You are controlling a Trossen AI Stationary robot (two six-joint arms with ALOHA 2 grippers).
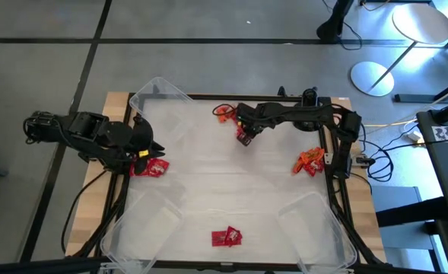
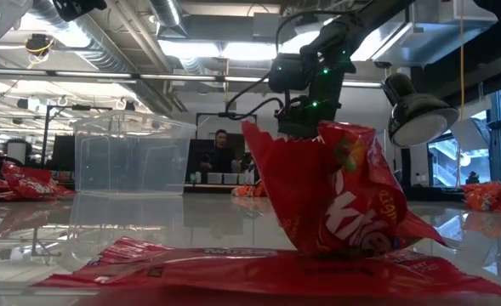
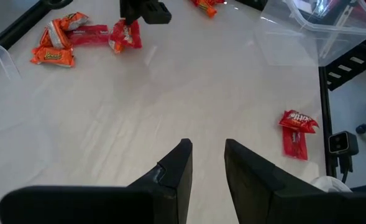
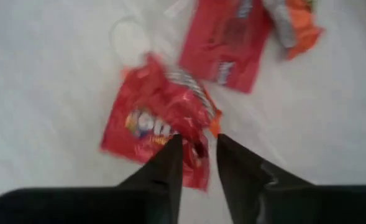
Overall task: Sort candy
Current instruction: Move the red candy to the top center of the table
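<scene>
A red packet with white marks [image 1: 244, 137] sits at my right gripper [image 4: 198, 154], toward the table's far side; the gripper is partly open above it. It also shows in the left wrist view, where the red packet [image 3: 125, 36] is under my right gripper [image 3: 142, 9]. My left gripper [image 3: 206, 158] is open and holds nothing, hovering at the left edge [image 1: 144, 148] beside a red candy pile [image 1: 150, 167]. Orange pieces [image 1: 309, 161] lie at the right edge. A red bar and orange pieces [image 4: 223, 43] lie near the far edge. Red packets [image 1: 225, 237] rest at the near edge. My right gripper holds its two fingertips apart above the red packet, coming from above and slanting down. The packet spreads out beyond the fingers.
Clear plastic bins stand at the far-left corner [image 1: 159, 95], the near-left corner [image 1: 144, 221] and the near-right corner [image 1: 307, 221]. The white middle of the table [image 1: 224, 183] is bare. In the low view a red packet [image 2: 344, 195] stands on flat red bars [image 2: 259, 268] close to the camera.
</scene>
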